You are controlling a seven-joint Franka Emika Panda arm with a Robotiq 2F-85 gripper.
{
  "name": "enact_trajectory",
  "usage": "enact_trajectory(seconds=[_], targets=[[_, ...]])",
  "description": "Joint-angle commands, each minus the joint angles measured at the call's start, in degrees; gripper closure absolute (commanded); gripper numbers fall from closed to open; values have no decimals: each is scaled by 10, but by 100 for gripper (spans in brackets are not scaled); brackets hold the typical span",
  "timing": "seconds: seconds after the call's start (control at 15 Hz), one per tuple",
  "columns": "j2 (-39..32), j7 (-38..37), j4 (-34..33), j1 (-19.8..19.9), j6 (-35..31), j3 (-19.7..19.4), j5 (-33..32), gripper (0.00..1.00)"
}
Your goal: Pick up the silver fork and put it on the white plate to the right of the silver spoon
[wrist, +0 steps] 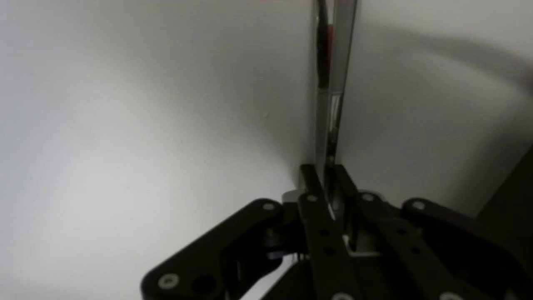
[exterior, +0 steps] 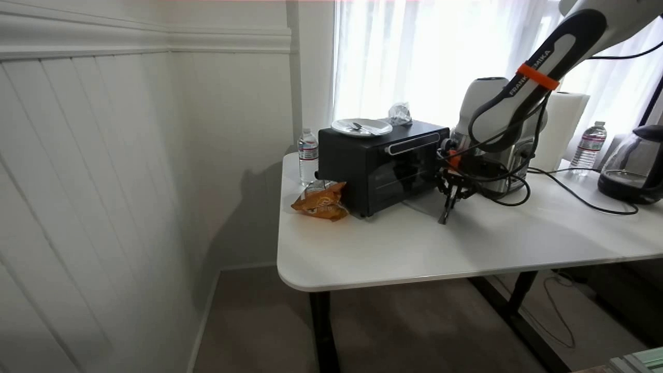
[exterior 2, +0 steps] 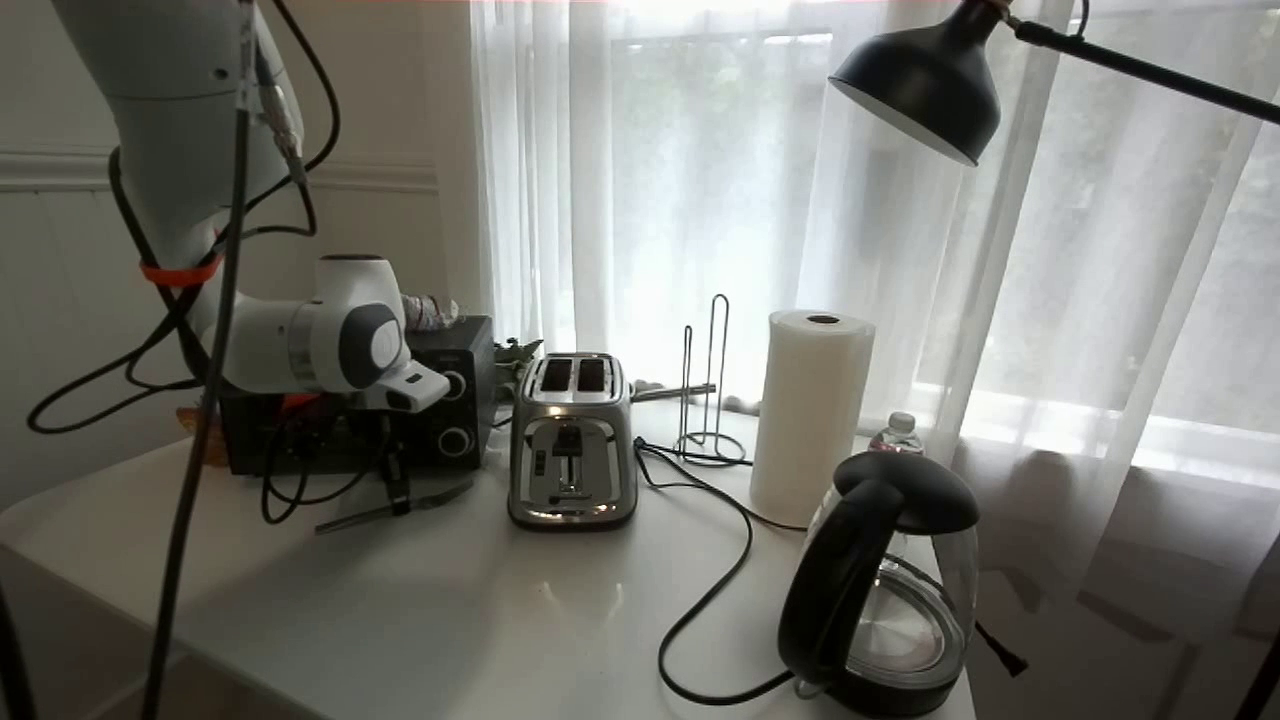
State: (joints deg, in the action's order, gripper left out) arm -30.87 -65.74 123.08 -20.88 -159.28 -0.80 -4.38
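Wrist view: wide tabletop beside hand.

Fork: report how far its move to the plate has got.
Done: the grasp, by the look of it; in the wrist view the gripper is shut on a thin metal utensil, likely the fork. In hand: that fork, though whether it is clear of the table I can't tell. Left: the plate on the oven shows a spoon but no fork, so carrying and placing remain, right of that spoon.

White plate bearing silver spoon sits atop toaster oven. Orange bag lies alongside. Gripper points down over tabletop.
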Motion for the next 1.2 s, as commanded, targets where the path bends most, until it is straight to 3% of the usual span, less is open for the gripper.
enact_trajectory(seconds=[0.0, 0.27, 0.47, 0.8, 0.93, 1.13], targets=[[14, 0, -3, -30, 28, -23, -12, 92], [64, -13, 6, -50, 113, -39, -37, 93], [126, 19, 20, -26, 187, 1, -21, 93], [231, 3, 20, -14, 351, 55, -9, 93], [267, -21, 15, -16, 383, 74, -42, 93], [290, 13, -7, -13, 397, 109, -87, 94]])
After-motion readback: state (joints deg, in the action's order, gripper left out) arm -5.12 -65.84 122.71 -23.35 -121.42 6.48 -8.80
